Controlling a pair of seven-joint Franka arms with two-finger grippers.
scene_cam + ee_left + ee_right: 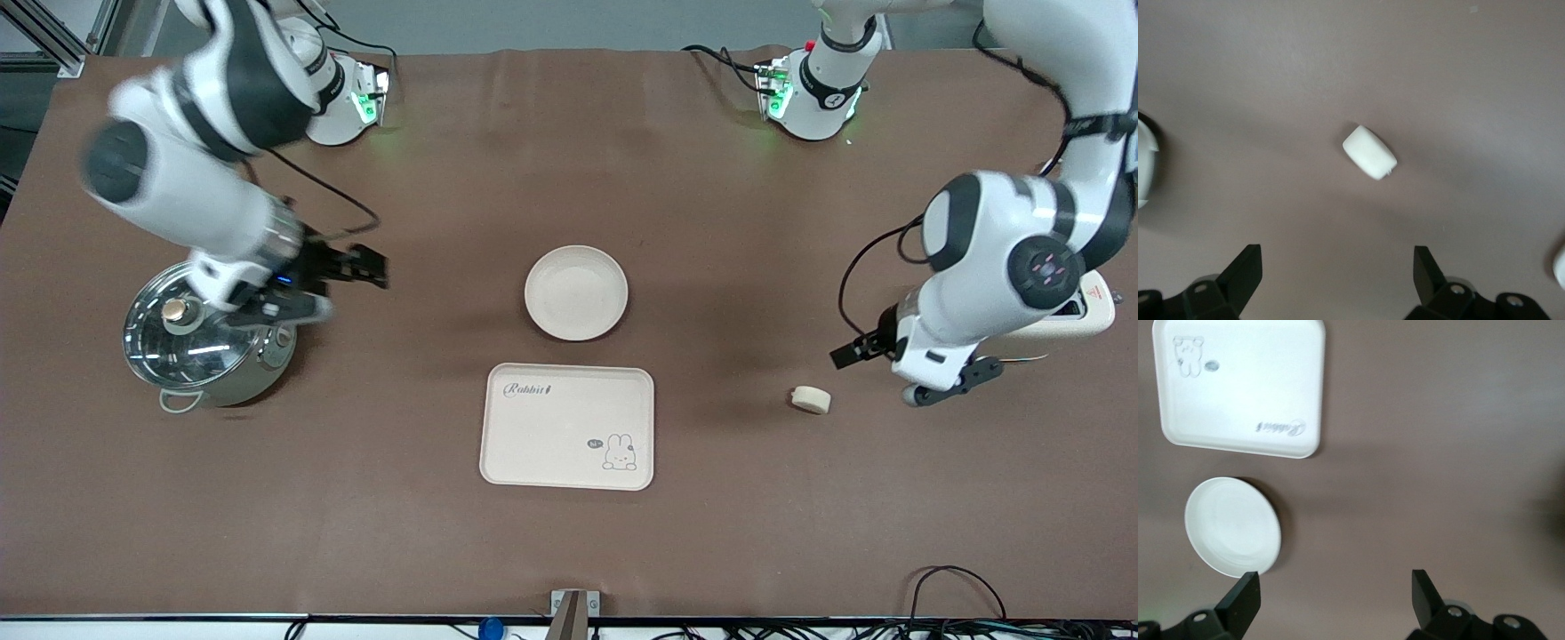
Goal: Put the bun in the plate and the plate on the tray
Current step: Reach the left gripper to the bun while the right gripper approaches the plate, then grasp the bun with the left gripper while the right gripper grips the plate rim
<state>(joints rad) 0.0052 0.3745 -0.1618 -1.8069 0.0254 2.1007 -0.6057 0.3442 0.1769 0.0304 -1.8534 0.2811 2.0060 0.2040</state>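
Note:
The bun (811, 399) lies on the brown table toward the left arm's end, apart from the tray. It also shows in the left wrist view (1369, 152), ahead of the fingers. My left gripper (876, 378) is open and empty, high over the table just beside the bun. The plate (576, 292) is empty and sits mid-table, farther from the front camera than the tray (566, 427), which is also empty. My right gripper (378, 271) is open and empty, up over the table between a pot and the plate. The right wrist view shows the plate (1231, 527) and the tray (1238, 387).
A steel pot with a glass lid (196, 342) stands at the right arm's end, under the right wrist. A cream toaster-like appliance (1089, 311) stands at the left arm's end, partly hidden by the left arm.

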